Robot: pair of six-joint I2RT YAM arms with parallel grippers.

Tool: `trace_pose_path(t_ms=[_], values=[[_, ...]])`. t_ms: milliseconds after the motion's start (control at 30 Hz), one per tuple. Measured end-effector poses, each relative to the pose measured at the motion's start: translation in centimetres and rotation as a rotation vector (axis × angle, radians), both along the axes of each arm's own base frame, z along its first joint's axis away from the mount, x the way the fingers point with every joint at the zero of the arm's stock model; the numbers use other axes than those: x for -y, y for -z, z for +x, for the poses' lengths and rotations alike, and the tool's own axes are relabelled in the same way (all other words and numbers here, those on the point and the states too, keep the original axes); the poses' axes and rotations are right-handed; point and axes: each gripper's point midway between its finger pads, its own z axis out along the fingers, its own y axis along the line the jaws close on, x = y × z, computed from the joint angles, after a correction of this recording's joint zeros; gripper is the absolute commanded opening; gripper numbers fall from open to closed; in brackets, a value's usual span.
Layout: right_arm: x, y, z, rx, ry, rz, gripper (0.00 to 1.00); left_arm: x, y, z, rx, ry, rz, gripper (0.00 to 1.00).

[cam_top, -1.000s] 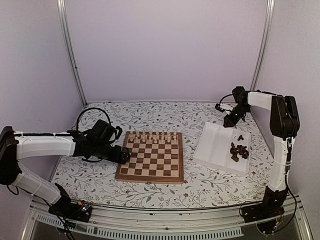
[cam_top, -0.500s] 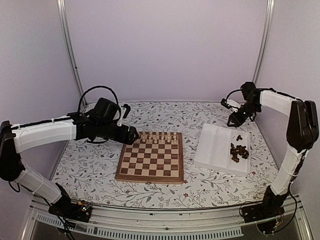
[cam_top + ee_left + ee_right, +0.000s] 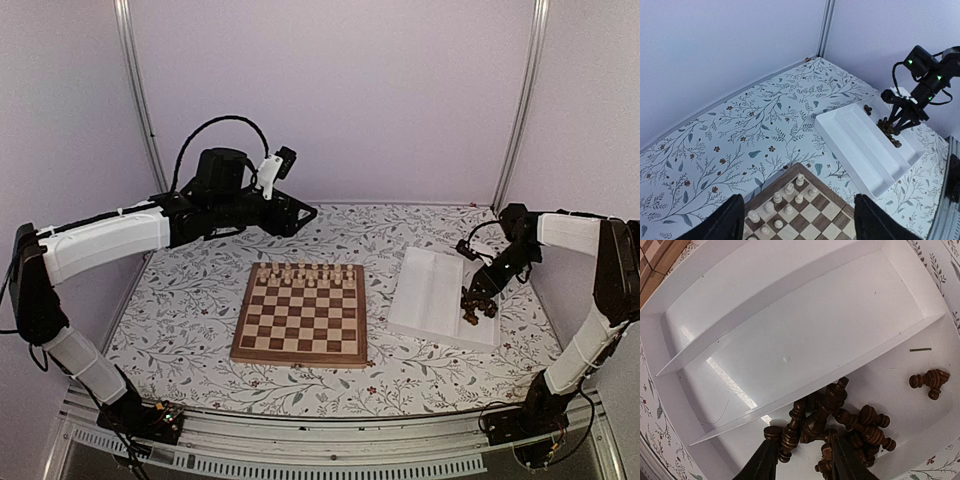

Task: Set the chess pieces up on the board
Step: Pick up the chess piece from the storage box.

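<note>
Right wrist view first: your right gripper (image 3: 805,446) hangs just over the heap, fingers apart, nothing held. Chess pieces (image 3: 836,419) lie tangled on their sides in the tray (image 3: 790,335) compartment farthest from the board, with two strays (image 3: 926,381) a bit apart. Risk: close here and you likely pinch two or three at once, or catch one sideways, so it comes out tilted and won't stand on a square. Rounded turned wood could also squirt out of the grip. The divider wall (image 3: 805,390) sits just beside the heap; a skewed descent could snag it and shove the tray. Further off, the board (image 3: 300,318) has none of them on it and its near rows are bare. Pale pieces (image 3: 305,272) line its far edge, easy to topple on a low carry. Left gripper (image 3: 298,214) is raised beyond the board, fingers apart, empty.
</note>
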Motion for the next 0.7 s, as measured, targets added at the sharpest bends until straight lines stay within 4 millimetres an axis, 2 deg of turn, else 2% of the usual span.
trace_pose_path(t_ms=[133, 367, 700], values=[[-0.3, -0.1, 0.2, 0.01, -0.008, 0.013, 0.39, 1.3, 1.7, 0.0, -0.004, 0.053, -0.023, 0.76], [-0.2, 0.4, 0.8, 0.019, -0.001, 0.01, 0.39, 1.1, 4.3, -0.7, -0.022, 0.074, -0.008, 0.77], [-0.1, 3.3, 0.9, -0.056, 0.019, 0.006, 0.39, 1.0, 3.9, -0.6, 0.002, 0.078, -0.021, 0.77]])
